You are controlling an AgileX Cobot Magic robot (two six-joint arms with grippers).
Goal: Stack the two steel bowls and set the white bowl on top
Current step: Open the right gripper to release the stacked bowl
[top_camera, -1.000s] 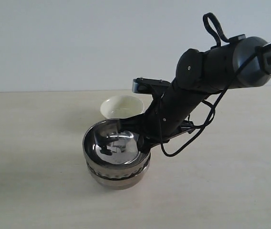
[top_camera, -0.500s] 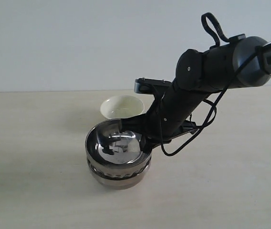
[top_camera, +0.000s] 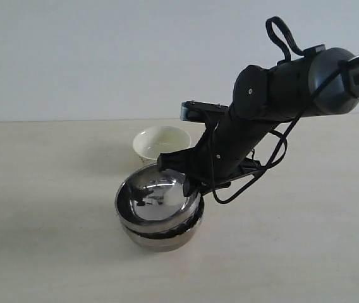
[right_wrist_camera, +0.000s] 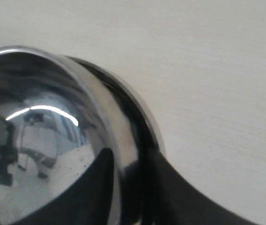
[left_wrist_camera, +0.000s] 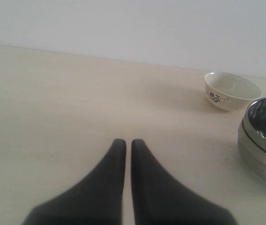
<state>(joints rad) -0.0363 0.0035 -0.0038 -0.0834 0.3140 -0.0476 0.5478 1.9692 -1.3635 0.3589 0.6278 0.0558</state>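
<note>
A: Steel bowls [top_camera: 157, 211]: status?
B: Nested, near centre. My right gripper [right_wrist_camera: 130, 159] straddles the upper rim; I cannot tell whether it pinches. Left gripper [left_wrist_camera: 125, 143]: pressed together, empty. White bowl [top_camera: 160, 142] stands just beyond, not yet placed.

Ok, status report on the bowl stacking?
Left gripper shut, idle. Upper steel bowl nested in lower steel bowl; right gripper astride its rim. White bowl apart, unstacked.
</note>
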